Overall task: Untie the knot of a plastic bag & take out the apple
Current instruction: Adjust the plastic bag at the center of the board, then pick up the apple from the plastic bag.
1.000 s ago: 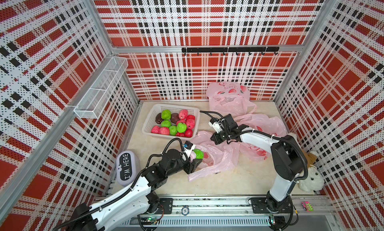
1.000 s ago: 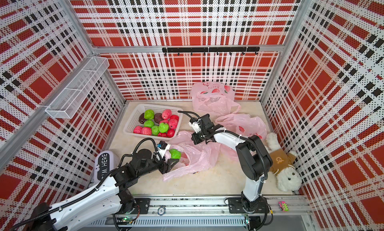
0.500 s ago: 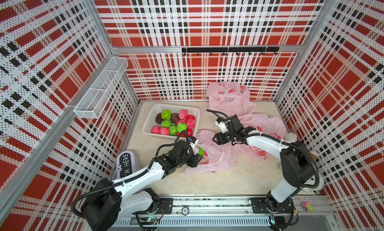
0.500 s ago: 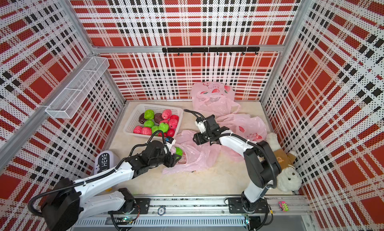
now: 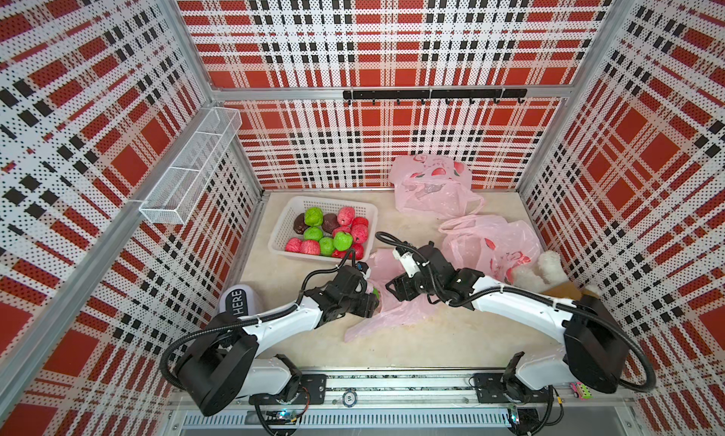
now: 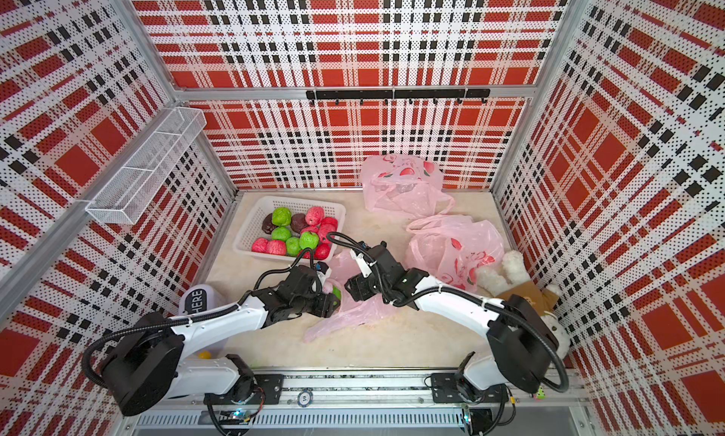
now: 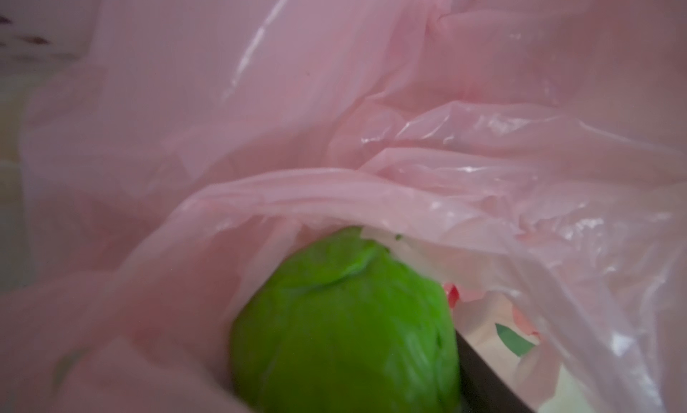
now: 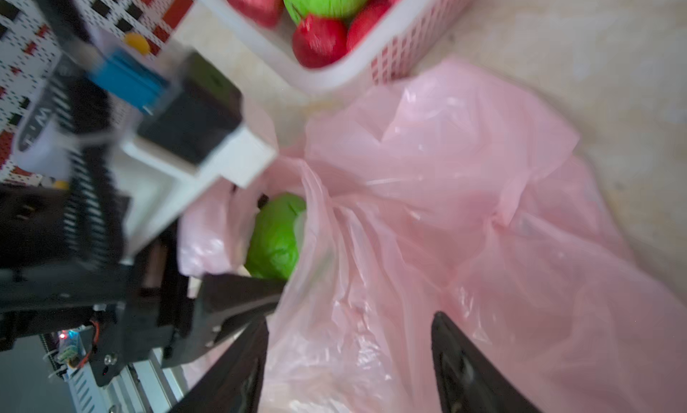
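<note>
— Apple (image 7: 342, 325), where's it at?
— At pink bag's (image 5: 392, 312) open mouth, btwn left gripper (image 5: 370, 298) fingers; gripped or loose, can't tell. Right gripper (image 8: 349, 318) spread wide, holding nothing, just over the plastic.
— Next?
— Prob pinch bag rim w/ right, pin it down, draw apple out slow so plastic doesn't snag.

bag (image 8: 446, 169): thin glossy crinkled plastic | apple (image 7: 342, 325): matt, wrinkled | basket (image 5: 284, 224): white perforated plastic
</note>
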{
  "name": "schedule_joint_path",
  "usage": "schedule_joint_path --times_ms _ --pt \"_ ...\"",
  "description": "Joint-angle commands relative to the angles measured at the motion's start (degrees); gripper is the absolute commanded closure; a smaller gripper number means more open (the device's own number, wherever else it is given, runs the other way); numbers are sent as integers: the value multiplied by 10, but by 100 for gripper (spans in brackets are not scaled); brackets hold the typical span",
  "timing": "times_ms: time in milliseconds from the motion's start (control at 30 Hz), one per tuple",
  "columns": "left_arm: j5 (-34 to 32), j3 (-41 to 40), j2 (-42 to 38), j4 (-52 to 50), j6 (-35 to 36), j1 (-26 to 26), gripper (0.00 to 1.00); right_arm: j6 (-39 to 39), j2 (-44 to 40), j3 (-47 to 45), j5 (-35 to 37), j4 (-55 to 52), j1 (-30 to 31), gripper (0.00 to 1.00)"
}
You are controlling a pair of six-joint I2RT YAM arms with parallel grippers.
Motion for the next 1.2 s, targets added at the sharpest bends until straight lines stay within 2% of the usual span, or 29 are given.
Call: schedule_joint_path --times_ms 0,133,300,500,700,900,1167 --pt "0 8 -3 -12 -16 10 25 67 33 -16 -9 91 -2 29" --pt "-1 4 -28 -33 -15 15 21 77 70 -6 -28 98 -2 29" --pt "0 -5 -83 -49 -21 28 21 84 106 -11 -25 111 -3 37" --pt "40 -19 -121 -28 -23 45 28 83 139 -18 -51 129 -11 41" --pt "51 -13 -99 -15 -14 46 33 81 148 -20 -62 141 -13 42" --pt "16 -5 -62 -33 3 45 26 70 151 -16 -62 129 -14 43" --pt "48 7 21 24 0 37 26 51 162 -4 -79 114 -14 46"
